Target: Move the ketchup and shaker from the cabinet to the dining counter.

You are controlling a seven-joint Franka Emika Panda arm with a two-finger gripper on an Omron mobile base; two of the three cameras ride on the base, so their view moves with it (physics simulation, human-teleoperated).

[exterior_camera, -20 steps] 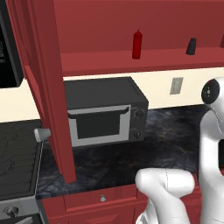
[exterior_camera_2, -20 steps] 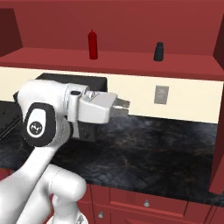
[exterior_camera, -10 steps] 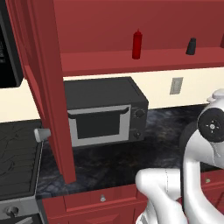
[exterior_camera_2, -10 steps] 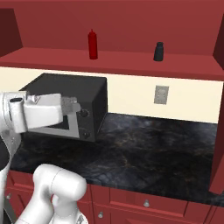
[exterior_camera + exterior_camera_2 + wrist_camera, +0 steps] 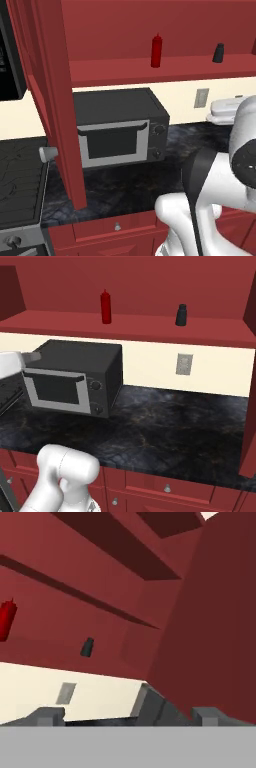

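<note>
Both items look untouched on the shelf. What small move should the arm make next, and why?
Probably swing the open tool up toward the ketchup. It and the shaker stand upright and apart on the cabinet shelf, and the hand view shows both far off to one side with nothing held.

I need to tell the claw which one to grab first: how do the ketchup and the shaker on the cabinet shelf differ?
The ketchup is red and slim with a pointed nozzle; the shaker is dark grey-black with a tapered top. The ketchup stands taller than the shaker. In the right base view the ketchup is to the left, above the microwave; the shaker is further right. Both stand upright, apart, on the same cabinet shelf.
</note>
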